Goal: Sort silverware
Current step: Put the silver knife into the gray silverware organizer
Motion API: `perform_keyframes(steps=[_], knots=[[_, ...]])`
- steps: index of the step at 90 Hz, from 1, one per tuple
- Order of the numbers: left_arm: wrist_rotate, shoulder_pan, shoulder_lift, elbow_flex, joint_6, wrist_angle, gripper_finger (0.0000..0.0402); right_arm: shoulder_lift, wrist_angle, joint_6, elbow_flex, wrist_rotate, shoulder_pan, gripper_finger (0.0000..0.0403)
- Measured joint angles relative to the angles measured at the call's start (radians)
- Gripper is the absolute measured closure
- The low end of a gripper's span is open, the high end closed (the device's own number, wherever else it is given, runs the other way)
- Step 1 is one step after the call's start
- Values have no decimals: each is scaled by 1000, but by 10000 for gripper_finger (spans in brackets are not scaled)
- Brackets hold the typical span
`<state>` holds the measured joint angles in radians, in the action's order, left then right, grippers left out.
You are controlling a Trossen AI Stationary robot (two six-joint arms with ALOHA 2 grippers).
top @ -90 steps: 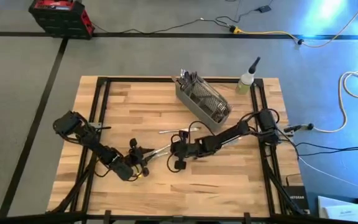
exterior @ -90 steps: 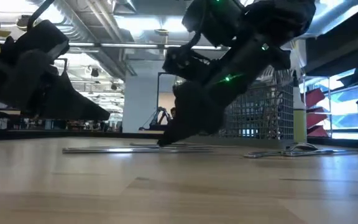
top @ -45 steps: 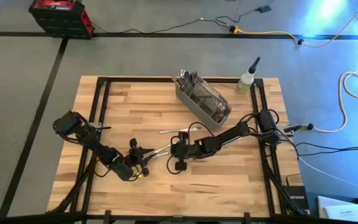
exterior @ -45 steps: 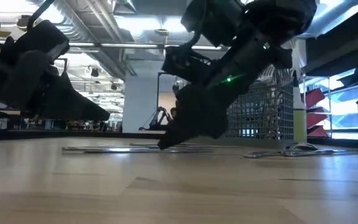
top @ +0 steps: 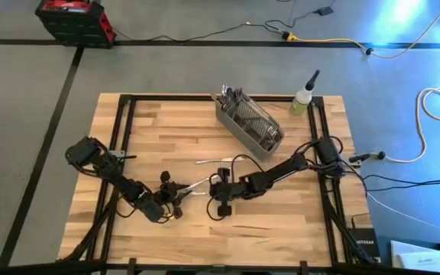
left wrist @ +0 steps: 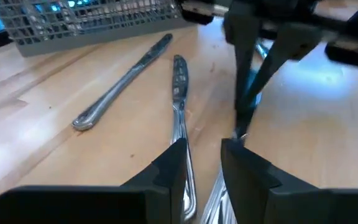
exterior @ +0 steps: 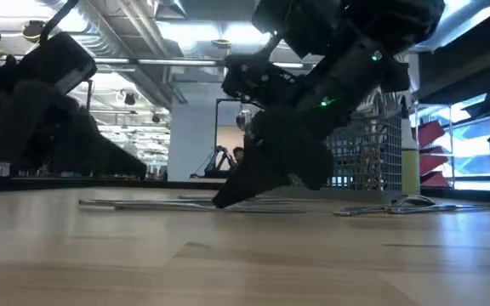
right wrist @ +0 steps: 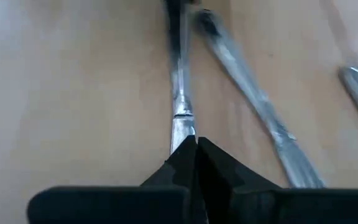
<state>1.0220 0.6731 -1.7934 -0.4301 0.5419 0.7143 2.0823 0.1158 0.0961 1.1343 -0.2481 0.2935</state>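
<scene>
Several pieces of silverware lie flat on the wooden table between my two grippers; one runs straight away from my right gripper, with another beside it. My right gripper is shut, its tips down on the table. My left gripper stands open just left of it; the handles of two pieces run between its fingers without touching them. A knife lies farther off. The grey mesh basket at the far middle holds more silverware. My right gripper has its shut fingertips on the middle of one piece. It comes slanting down from the table's right, in line with the piece, which lies flat on the table. Whether the piece is pinched or only pressed, I cannot tell.
A small squeeze bottle stands at the far right corner of the table. A lone knife lies between the basket and the grippers. Bare wood stretches along the near edge and the far left of the table.
My right gripper has gone a little toward the table's near edge, with its arm lying lower. The piece under its tips has slid a short way toward the table's left.
</scene>
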Motion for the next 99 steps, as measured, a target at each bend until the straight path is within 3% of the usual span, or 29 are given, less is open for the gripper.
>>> perform_keyframes(steps=[20,48,80,99], knots=[[-43,-15,-37,0,-54,7,318,0,1,-49,-1,33,30,403],[-336,-45,-41,-3,-288,98,318,0,-31,-76,0,72,34,403],[-335,-65,-41,-3,-266,126,318,0,-30,-77,-2,80,35,403],[-340,-18,-41,-3,-319,243,318,1,-31,-76,-2,81,34,403]])
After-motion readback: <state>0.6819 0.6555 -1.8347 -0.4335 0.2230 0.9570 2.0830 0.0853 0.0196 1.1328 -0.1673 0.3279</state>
